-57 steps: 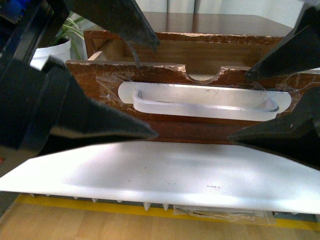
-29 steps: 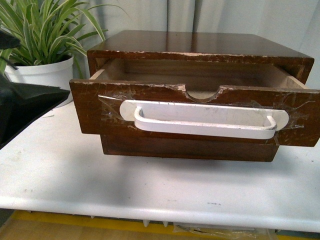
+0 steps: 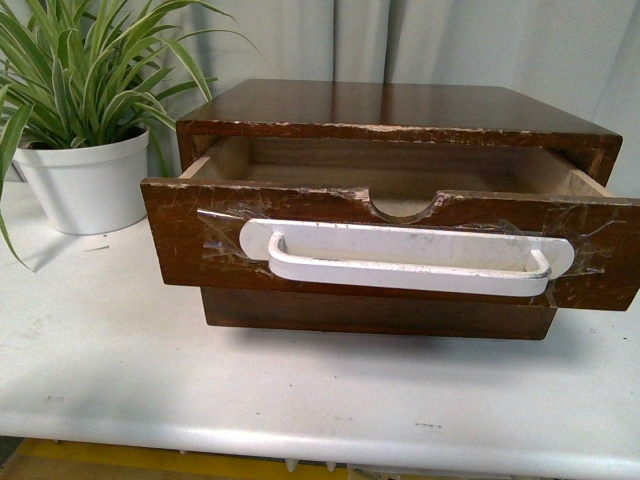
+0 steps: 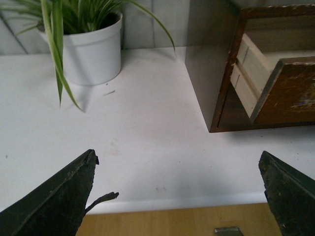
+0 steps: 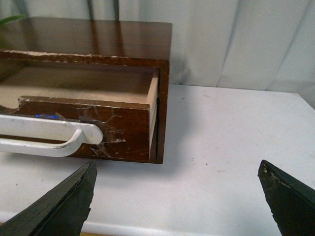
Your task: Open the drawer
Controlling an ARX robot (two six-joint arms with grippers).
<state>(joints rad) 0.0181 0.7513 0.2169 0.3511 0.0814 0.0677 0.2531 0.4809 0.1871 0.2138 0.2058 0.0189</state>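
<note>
The left fingers (image 4: 54, 201) are spread wide with nothing between them, and so are the right fingers (image 5: 59, 206). Both pairs hang at the near edge of the tabletop (image 3: 150, 380), touching nothing. Ahead of them, between the two pairs, the drawer (image 3: 190, 230) stands partly out of its dark wooden case (image 3: 390, 100), with its pale inside showing. Its white handle (image 3: 400, 250) is only taped on. A further pull could likely peel the tape, drag the whole case toward the edge, or bring the drawer right out. Beyond the left fingers, a potted spider plant (image 3: 85, 180) could catch a stray sweep.
</note>
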